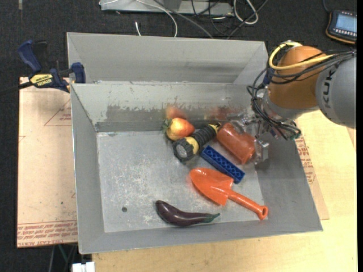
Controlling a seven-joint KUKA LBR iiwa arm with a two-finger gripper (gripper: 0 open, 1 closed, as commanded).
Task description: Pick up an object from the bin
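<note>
My gripper (261, 149) hangs low at the bin's right side, under the arm's orange cover. It sits right beside the right end of a red-orange cylinder-shaped thing (235, 142), which lies tilted near the back wall. Whether the two touch I cannot tell. A blue studded brick (223, 163) lies just in front of the cylinder. To its left is a black and yellow flashlight (190, 143).
A red and yellow toy fruit (180, 128) rests against the back wall beside the flashlight. An orange toy shovel (226, 192) lies in front of the blue brick, and a purple toy eggplant (185, 214) near the front wall. The bin's left third is bare metal.
</note>
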